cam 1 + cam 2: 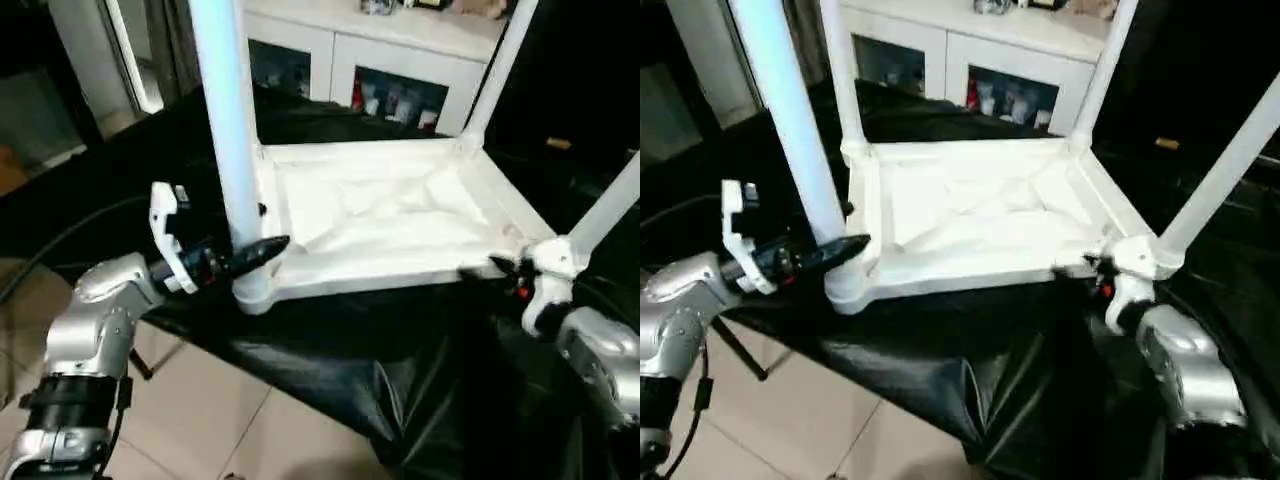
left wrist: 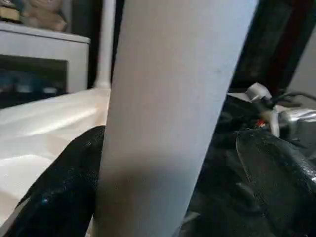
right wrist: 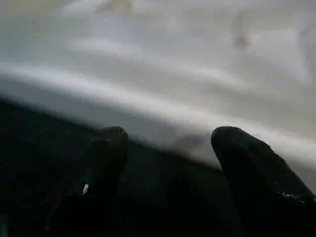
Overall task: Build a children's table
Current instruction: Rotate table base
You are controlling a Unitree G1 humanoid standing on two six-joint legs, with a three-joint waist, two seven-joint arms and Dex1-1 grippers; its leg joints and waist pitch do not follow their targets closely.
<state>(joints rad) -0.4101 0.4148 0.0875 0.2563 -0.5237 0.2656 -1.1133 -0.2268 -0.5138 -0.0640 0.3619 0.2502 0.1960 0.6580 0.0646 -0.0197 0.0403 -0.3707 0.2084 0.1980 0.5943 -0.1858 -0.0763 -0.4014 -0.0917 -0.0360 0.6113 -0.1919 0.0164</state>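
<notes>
Children's table (image 1: 380, 215) lay upside down on black sheeting (image 1: 330, 350) over the bench, ribbed underside facing up, mid-frame in the head views. Four white legs stood up from its corner sockets: near-left leg (image 1: 228, 130) at about 10 o'clock from the top's centre, far-left leg (image 1: 840, 80) at 11, far-right leg (image 1: 497, 70) at 1, near-right leg (image 1: 610, 215) at 3 to 4.

Left pincer (image 1: 262, 250) sat at the base of the near-left leg, just above its socket, fingers spread wide with the tube between them. In the left wrist view one black finger (image 2: 59, 192) lay close against the tube; cannot tell if either finger actually touched it.

Right pincer (image 1: 505, 268) was at the near-right corner socket (image 1: 555, 255), at about 4 o'clock of the top. In the right wrist view its two black fingers (image 3: 247, 168) stood apart, nothing between them, pointing at the white table edge over the black sheeting.

White cabinet (image 1: 400, 60) with glass doors stood behind, at 12 o'clock. Tiled floor (image 1: 200, 410) showed at 7 o'clock.
</notes>
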